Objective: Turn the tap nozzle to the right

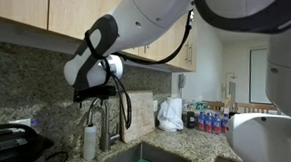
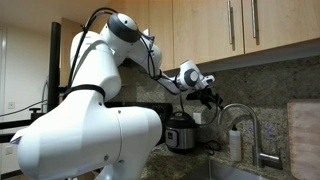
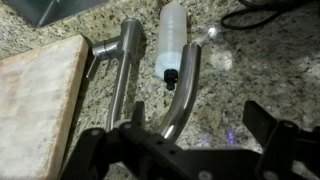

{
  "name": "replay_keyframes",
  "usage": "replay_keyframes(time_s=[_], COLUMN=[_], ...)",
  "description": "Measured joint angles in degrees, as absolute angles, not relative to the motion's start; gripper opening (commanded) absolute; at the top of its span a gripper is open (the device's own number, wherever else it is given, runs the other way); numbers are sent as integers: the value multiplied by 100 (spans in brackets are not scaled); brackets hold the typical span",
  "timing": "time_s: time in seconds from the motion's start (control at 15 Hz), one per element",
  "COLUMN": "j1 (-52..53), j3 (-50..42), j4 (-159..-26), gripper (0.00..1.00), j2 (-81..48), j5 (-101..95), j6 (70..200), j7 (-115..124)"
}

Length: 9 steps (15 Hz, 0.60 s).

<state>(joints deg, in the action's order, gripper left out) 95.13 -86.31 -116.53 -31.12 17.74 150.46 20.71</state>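
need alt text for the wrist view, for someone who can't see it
Seen from above, the dark claw hangs open over the curved, brushed-steel tap nozzle, which runs up the middle of the picture. A pale soap bottle sits just beyond it on the speckled granite counter, with a wooden cutting board at the left.

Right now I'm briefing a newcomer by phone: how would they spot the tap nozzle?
Find the sink set in the speckled granite counter. At its rim rises the tap nozzle, a tall brushed-steel gooseneck arching over. The soap bottle beside it is short, pale plastic.
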Motion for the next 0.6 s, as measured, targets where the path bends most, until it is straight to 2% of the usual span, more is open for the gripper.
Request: replay_keyframes(time_s=[0.6], j1=[9503], j3=[-8625], j4=[-11887], gripper=[100], j2=[-2422], j5=[1600], j6=[14765], j7=[2311])
